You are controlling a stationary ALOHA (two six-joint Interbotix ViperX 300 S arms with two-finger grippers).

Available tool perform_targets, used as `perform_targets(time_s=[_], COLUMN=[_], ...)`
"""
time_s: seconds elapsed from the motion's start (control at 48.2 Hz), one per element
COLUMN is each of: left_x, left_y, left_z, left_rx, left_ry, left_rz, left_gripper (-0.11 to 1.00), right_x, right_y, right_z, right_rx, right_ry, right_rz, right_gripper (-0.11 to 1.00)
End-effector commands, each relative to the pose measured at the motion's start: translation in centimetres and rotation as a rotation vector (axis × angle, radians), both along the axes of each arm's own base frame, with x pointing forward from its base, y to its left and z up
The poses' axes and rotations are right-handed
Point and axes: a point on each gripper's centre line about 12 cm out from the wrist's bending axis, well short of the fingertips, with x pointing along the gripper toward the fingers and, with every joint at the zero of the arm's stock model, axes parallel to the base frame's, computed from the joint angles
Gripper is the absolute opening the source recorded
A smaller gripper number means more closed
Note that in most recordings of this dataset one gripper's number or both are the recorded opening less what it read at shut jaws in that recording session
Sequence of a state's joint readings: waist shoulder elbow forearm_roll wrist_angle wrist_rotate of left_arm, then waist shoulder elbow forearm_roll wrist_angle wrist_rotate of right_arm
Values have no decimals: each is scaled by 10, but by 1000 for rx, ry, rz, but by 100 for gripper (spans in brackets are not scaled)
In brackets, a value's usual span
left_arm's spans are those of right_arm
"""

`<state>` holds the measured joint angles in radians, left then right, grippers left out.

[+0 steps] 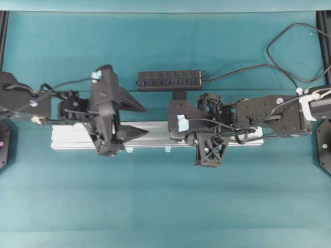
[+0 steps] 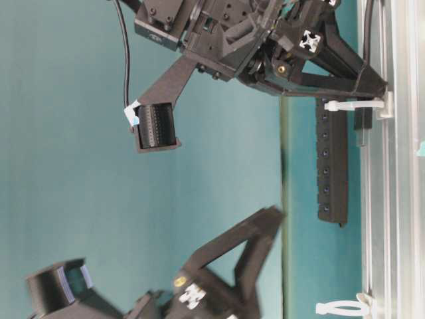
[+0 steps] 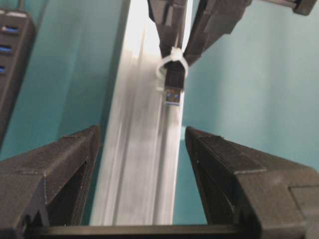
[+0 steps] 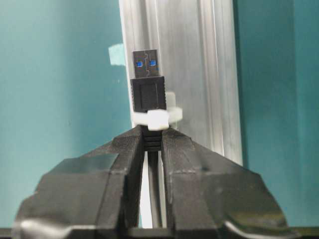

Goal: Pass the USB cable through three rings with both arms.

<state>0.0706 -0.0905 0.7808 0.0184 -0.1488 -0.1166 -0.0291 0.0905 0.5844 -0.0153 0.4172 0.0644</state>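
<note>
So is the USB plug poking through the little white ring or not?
Through. In the right wrist view the USB plug sticks out past the white ring, which wraps its black body, with the shut right gripper holding it just behind.

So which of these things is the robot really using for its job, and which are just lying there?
For the job:
- USB cable, plug poking through a ring
- ring
- right end effector, shut on the cable
- left end effector, open, facing the plug

Just lying about:
- multi-port hub
- silver rail, only holding the rings
- blue tape tab
</note>
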Motion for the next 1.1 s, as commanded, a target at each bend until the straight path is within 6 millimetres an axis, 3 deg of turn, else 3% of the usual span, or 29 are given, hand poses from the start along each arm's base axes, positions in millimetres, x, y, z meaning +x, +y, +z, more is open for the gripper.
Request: perform_targets(time_s=[0.0, 0.352, 1.078], left_x=[13, 29, 68], left_y=[-5, -21, -15], left_z=[3, -24, -39], left_rx=[4, 1, 2], left_ry=[-34, 12, -15], left_rz=[-18, -61, -49], left_gripper=[76, 76, 76], right_x=[2, 5, 0], right_y=[2, 2, 2], right_z=[7, 9, 8], right_rx=[7, 30, 38], right_ry=[-28, -96, -120], right_rz=[-8, -48, -61], right_gripper=[-6, -7, -7])
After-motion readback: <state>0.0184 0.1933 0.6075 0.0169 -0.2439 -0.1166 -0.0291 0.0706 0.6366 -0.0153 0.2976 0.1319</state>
